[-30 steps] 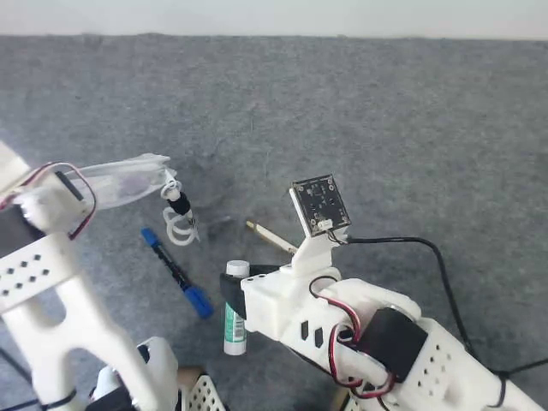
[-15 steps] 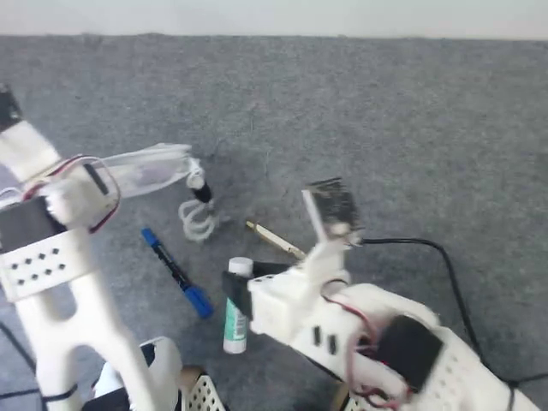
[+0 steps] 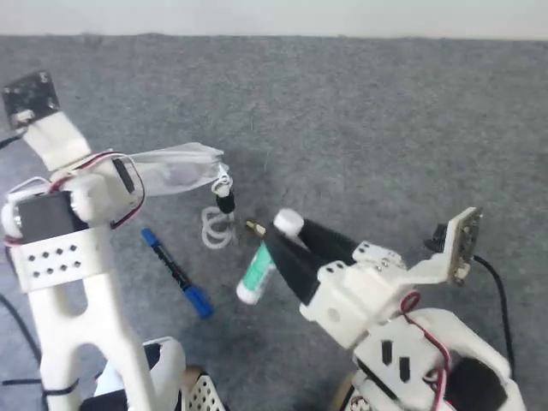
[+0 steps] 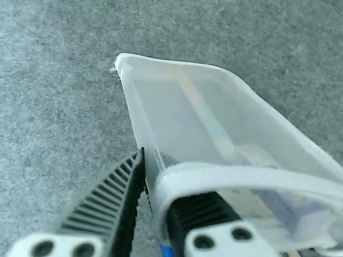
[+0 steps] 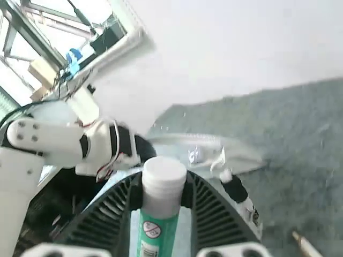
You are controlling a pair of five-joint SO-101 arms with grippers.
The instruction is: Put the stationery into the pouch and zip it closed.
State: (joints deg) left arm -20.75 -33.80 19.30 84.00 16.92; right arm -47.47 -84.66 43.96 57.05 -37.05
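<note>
Grey carpet-like mat (image 3: pixel 385 128), pale wall at 12 o'clock in the high view. Right gripper (image 3: pixel 282 240) has its fingers clamped on the glue stick (image 3: pixel 257 270). The stick is tilted, white cap up at the jaw tips, green body hanging toward 7 o'clock, and it looks lifted off the mat. The right wrist view shows the same grip (image 5: pixel 163 179), with the cap (image 5: pixel 163 172) between both jaws.

Left gripper (image 3: pixel 128 178) is closed on the edge of the clear pouch (image 3: pixel 175 167), which is held up at 10 o'clock from the stick. Something pale lies inside (image 4: pixel 214 134); can't tell what. The zip pull with its white cord (image 3: pixel 218 224) dangles at the pouch's 3 o'clock end.

Blue pen (image 3: pixel 175 274) lies at 9 o'clock of the stick and a pencil tip (image 3: pixel 254 228) at 12, both not yet packed.

Step, as I judge it: carry the stick to the pouch. Can't tell how wide the mouth gapes, so turn the stick end-on to the opening first and come in above the cord. Let go only once most of the body is inside. The smooth round tube may swivel in the jaws, so move slowly. The left grip must stay firm.
</note>
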